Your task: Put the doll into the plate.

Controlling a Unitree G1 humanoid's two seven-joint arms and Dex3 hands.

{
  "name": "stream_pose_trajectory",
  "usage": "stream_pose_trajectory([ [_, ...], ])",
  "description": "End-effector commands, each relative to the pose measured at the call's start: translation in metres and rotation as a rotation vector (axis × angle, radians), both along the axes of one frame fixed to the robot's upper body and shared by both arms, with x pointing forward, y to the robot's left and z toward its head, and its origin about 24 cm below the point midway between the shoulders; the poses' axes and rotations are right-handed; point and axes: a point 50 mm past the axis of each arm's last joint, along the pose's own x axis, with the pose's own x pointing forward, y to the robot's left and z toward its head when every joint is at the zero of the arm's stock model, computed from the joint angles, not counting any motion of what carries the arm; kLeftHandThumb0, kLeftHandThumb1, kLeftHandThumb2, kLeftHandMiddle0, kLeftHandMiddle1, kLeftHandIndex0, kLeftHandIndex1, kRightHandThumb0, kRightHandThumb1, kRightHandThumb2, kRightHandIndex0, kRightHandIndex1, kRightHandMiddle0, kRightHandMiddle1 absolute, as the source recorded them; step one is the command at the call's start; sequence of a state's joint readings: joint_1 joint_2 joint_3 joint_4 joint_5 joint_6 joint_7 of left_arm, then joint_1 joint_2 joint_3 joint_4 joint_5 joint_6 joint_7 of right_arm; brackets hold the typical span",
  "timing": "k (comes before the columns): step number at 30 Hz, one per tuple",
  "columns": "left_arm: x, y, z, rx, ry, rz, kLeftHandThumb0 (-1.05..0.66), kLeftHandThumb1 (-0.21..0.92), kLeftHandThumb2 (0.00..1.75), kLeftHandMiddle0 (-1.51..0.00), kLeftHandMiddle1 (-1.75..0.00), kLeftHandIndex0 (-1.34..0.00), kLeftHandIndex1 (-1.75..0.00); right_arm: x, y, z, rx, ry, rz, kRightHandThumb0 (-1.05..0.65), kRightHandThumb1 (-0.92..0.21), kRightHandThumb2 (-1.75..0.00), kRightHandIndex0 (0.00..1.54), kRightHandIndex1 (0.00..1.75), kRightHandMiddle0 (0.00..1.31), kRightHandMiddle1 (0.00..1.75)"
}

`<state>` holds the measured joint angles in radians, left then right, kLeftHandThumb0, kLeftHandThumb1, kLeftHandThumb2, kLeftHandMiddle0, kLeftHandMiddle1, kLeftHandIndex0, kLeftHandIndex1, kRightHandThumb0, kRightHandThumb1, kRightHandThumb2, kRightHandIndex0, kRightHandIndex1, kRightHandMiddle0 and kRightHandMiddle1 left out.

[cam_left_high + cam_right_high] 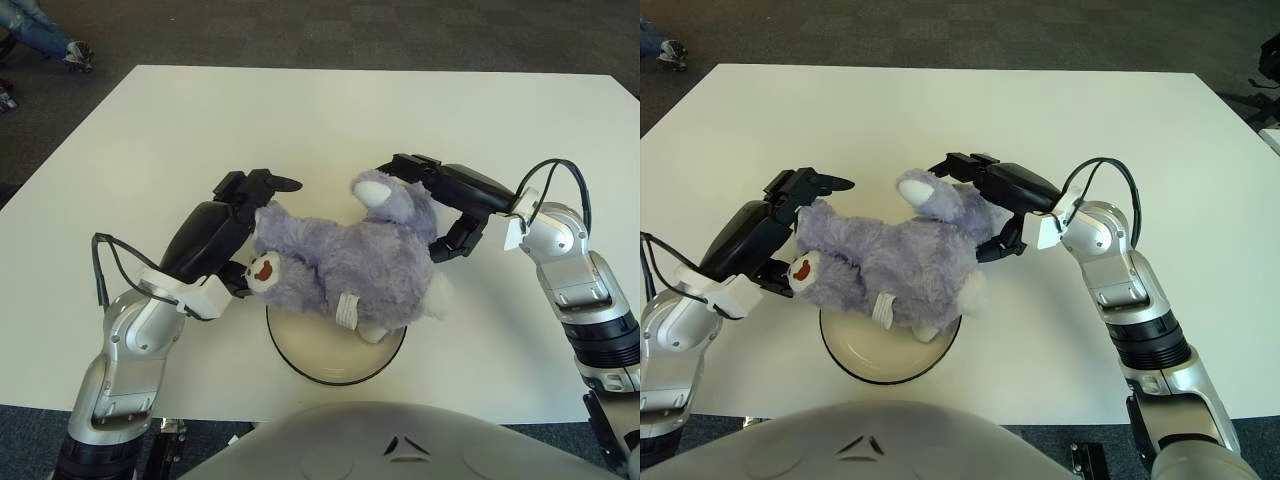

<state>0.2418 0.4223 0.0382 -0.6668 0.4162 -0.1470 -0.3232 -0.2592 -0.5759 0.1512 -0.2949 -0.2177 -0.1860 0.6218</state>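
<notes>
On the left, the left hand was pressed with spread fingers against the purple doll, which lay let go on the far rim of the plate; the right hand was curled around the doll's right end.

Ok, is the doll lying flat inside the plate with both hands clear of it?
No: the doll lies let go on the far rim of the plate, still between the left hand and right hand.

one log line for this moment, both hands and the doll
doll: on far rim of plate | left robot hand: at head end | right robot hand: at leg end | state: let go, between both
</notes>
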Motion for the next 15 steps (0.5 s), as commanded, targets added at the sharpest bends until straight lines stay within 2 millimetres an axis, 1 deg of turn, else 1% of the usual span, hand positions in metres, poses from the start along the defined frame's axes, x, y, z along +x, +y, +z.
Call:
stream_pose_trajectory([
  [1, 0.0002, 0.0013, 0.0052, 0.030, -0.011, -0.011, -0.56, 0.31, 1.02, -0.02, -1.04, 0.00, -0.84, 0.0016, -0.0025, 0.0053, -0.005, -0.027, -0.007, -0.42, -0.17, -1.11, 0.00, 0.56, 0.00, 0.68],
  [3, 0.0001, 0.0013, 0.0060, 0.038, -0.014, -0.012, -0.58, 0.33, 1.00, -0.01, -1.00, 0.00, -0.82, 0.0015, -0.0030, 0.0053, -0.008, -0.028, -0.007, -0.42, -0.17, -1.11, 0.00, 0.56, 0.00, 0.67],
  [10, -0.0004, 0.0023, 0.0081, 0.045, -0.016, -0.012, -0.61, 0.35, 0.97, -0.01, -0.96, 0.00, -0.78, 0.0015, -0.0042, 0.0053, -0.020, -0.028, -0.008, -0.43, -0.17, -1.11, 0.00, 0.56, 0.00, 0.68],
  [15, 0.0003, 0.0067, 0.0101, 0.048, 0.009, 0.000, -0.63, 0.35, 0.95, 0.00, -0.87, 0.00, -0.77, 0.0017, -0.0046, 0.0053, -0.025, -0.026, -0.007, -0.42, -0.16, -1.12, 0.00, 0.55, 0.00, 0.67],
])
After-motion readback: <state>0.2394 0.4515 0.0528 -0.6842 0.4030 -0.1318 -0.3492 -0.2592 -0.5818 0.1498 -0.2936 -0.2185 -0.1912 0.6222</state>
